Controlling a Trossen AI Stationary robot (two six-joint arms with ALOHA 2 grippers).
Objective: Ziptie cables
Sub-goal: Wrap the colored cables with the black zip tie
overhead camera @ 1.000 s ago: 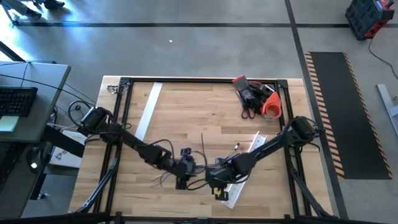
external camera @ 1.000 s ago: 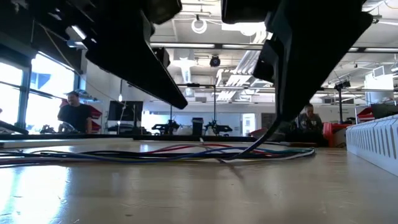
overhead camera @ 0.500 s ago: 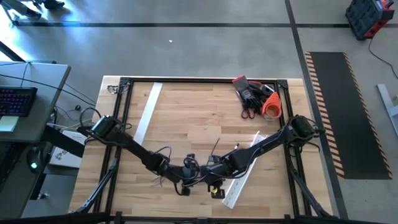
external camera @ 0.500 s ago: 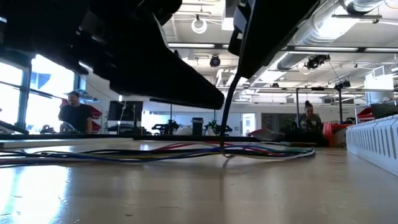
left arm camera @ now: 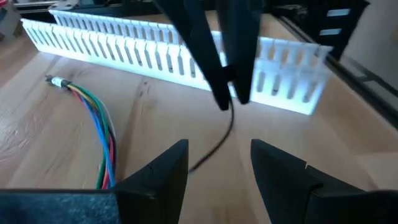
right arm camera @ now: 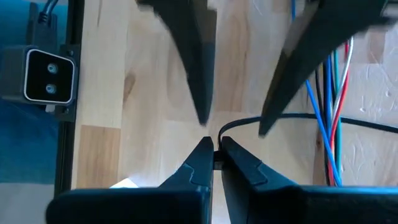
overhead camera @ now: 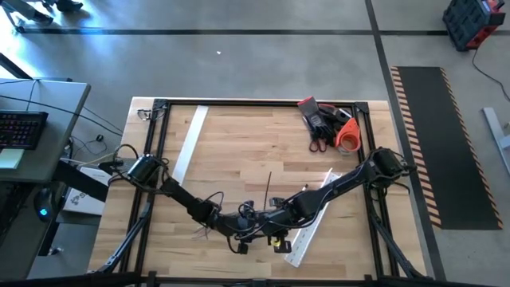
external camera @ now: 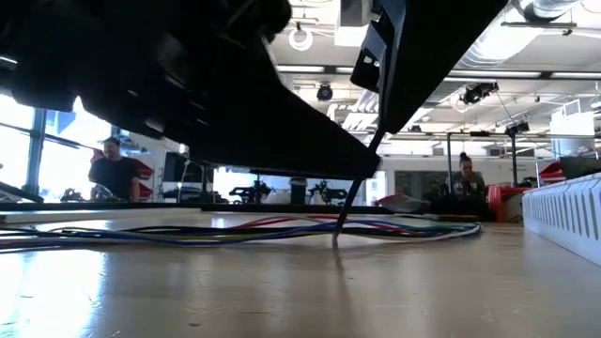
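You have two hands meeting near the desk's [overhead camera: 239,135] front edge. The right hand [right arm camera: 216,154] is pinched shut on one thin black strand, a zip tie by its look [right arm camera: 273,119]. The left hand [left arm camera: 217,163] stands half open just opposite, empty. The cables [left arm camera: 102,127], one loose bunch, lie on the desk beside them. Two white channel strips: one [overhead camera: 187,142] toward the left edge, one [left arm camera: 186,59] by the hands. One tool heap [overhead camera: 327,123] sits in the back right corner.

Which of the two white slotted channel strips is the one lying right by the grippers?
The slotted strip at the table's front right, beside the meeting left gripper and right gripper. The other white strip lies far off at the table's back left.
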